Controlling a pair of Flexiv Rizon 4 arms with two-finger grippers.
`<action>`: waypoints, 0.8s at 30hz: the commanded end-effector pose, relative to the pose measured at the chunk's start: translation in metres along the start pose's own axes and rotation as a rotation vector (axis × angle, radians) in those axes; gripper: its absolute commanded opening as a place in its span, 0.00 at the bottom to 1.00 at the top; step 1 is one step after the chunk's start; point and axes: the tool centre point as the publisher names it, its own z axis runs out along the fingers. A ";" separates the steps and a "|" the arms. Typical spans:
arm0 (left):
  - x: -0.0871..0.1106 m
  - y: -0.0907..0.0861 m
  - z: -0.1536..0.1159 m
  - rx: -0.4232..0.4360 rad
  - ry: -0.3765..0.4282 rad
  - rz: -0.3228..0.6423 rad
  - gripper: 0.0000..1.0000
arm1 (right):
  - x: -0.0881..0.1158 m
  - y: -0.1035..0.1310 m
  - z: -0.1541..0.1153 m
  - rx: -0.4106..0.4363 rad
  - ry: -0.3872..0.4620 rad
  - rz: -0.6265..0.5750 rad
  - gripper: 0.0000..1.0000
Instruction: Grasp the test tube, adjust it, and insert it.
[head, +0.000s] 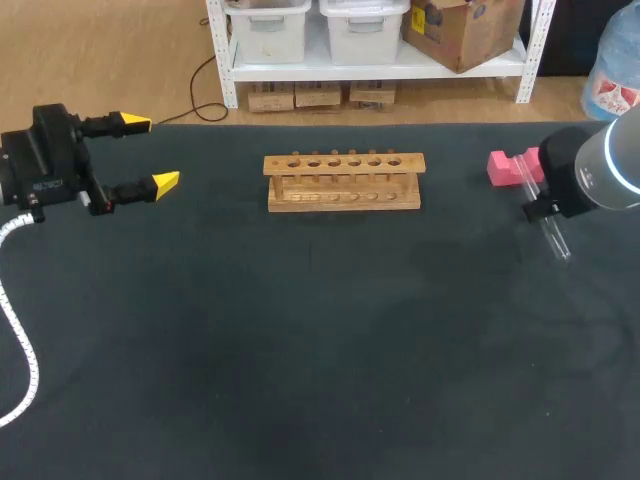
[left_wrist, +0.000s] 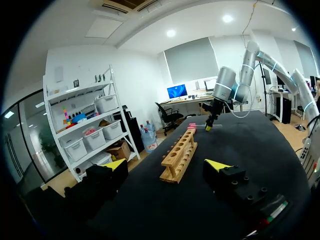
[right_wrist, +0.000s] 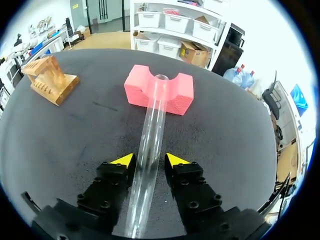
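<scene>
A clear glass test tube (right_wrist: 150, 130) lies on the black table, its open mouth resting in the notch of a pink foam block (right_wrist: 172, 95). My right gripper (right_wrist: 150, 161) straddles the tube's lower part, yellow tips close on either side with a thin gap showing, and it is closing. From above, the tube (head: 556, 240) sticks out from under my right wrist beside the block (head: 510, 166). The wooden tube rack (head: 343, 183) stands at the table's middle back with its holes empty. My left gripper (head: 150, 153) hovers open and empty at the far left, pointing toward the rack (left_wrist: 180, 155).
The black mat (head: 320, 340) stretches wide in front of the rack. In the right wrist view, the rack (right_wrist: 50, 79) stands far off at the upper left, well apart from the foam block.
</scene>
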 end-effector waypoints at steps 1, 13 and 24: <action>0.001 -0.002 0.001 -0.010 -0.004 0.003 1.00 | 0.000 0.000 0.001 -0.003 0.001 -0.001 0.06; 0.001 -0.002 0.001 -0.010 -0.004 0.003 1.00 | 0.001 -0.001 -0.009 0.008 -0.012 0.021 0.00; 0.001 -0.002 0.001 -0.010 -0.004 0.003 1.00 | -0.008 0.001 -0.028 0.010 -0.060 0.063 0.00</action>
